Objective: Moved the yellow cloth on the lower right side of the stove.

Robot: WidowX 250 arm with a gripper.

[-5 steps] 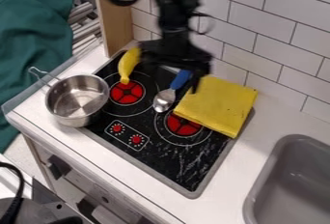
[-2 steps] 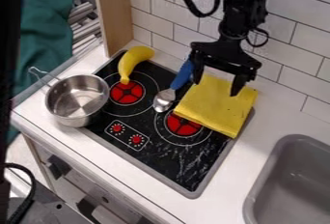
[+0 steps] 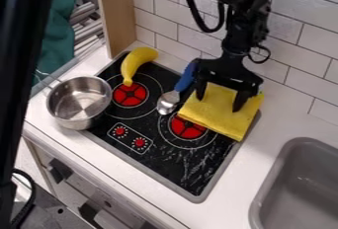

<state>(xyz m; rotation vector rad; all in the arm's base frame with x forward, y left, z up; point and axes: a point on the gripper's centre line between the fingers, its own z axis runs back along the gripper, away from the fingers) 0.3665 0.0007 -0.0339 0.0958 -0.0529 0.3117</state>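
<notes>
From the fixed camera view, I have my black two-finger gripper point(image 3: 219, 103) over the folded yellow cloth point(image 3: 221, 120), fingers spread wide with a gap between them and nothing gripped. The tips point down at the cloth's upper part, one toward its left side and the other toward its right; I can't tell from here whether they touch it. My cloth lies at the upper right of the black stove top point(image 3: 185, 166), lapping over its right edge and covering part of the right-hand red burner point(image 3: 188, 128).

Just left of the cloth I see a metal spoon with a blue handle point(image 3: 183, 83), bowl end toward me. Farther left, a curved yellow banana point(image 3: 134, 64) sits above the other red burner point(image 3: 130, 95). A shiny steel pot point(image 3: 78, 102) stands over the stove's left edge, its handle pointing to the upper left. At the lower right, a grey sink point(image 3: 269, 178) is set into the white counter point(image 3: 280, 117).
</notes>
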